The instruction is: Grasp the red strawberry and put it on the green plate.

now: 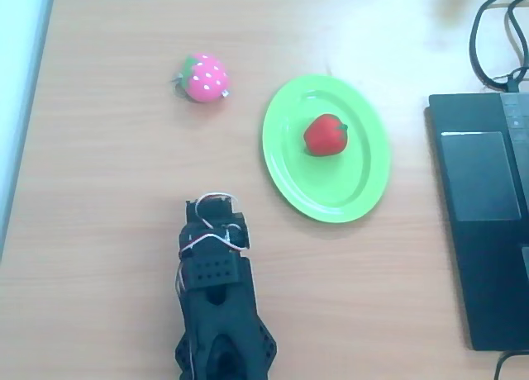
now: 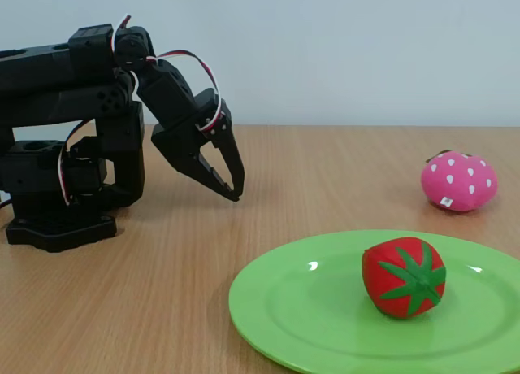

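In the overhead view, the red strawberry (image 1: pixel 325 135) lies on the green plate (image 1: pixel 355 194), near its middle, so the placing looks done. The pink strawberry (image 1: pixel 205 78) sits apart on the wooden tabletop (image 1: pixel 99 190), with a dark laptop (image 1: pixel 483 223) at the right.

In the fixed view, the gripper (image 2: pixel 233 187) hangs folded back near the arm's base, its 2 fingers (image 2: pixel 219 179) pressed together and empty. A careless sweep could nudge the plate's rim. A plain pale wall (image 2: pixel 341 49) stands behind.
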